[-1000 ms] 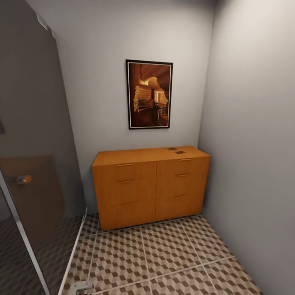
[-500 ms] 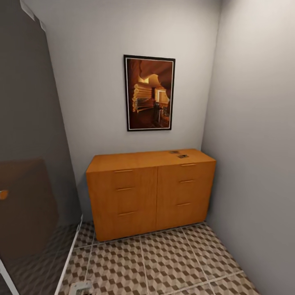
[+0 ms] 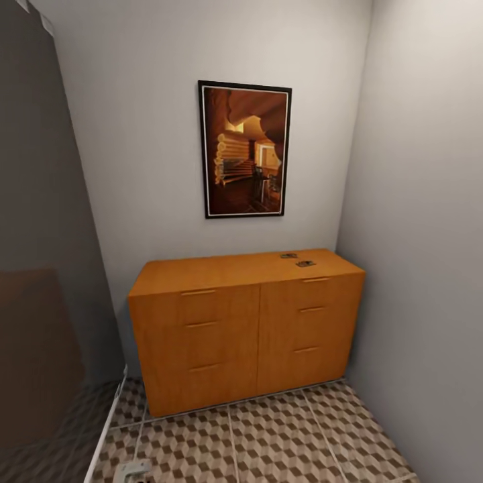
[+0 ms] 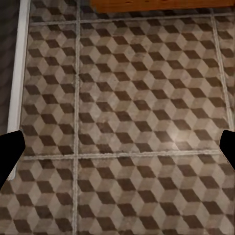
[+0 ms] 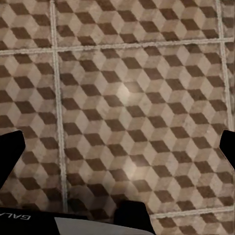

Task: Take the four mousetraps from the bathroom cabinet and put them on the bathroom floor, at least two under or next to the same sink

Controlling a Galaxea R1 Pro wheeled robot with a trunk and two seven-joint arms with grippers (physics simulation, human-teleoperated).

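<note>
At the far left of my head view stands a dark glass panel [image 3: 40,235] with a white bottom rail [image 3: 106,433], its surface faintly mirroring the room. Low down beside that rail a small pale grey part of my own body [image 3: 132,468] pokes into the picture.

Moving right, the cabinet [image 3: 245,332] sits square against the back wall, its long axis running left to right and its drawer fronts facing me, each with a slim bar handle [image 3: 198,292]. Above it hangs a black-framed picture [image 3: 245,149] of a warm-lit log interior.

On the right part of the cabinet top lie two mousetraps, close together but apart: the farther mousetrap [image 3: 289,255] and the nearer mousetrap [image 3: 306,263], which lies close to the front edge. Both lie flat; they are too small for me to tell which way they point.

The bathroom floor [image 3: 282,443] spreads out before the cabinet in cube-patterned tiles, up to the grey wall on the right.

My left claw [image 4: 117,147] hangs over those tiles with fingers spread wide and nothing between them, the cabinet's base [image 4: 156,5] and the white rail [image 4: 20,73] in its sight. My right claw [image 5: 117,147] hangs spread and unladen over bare tile.
</note>
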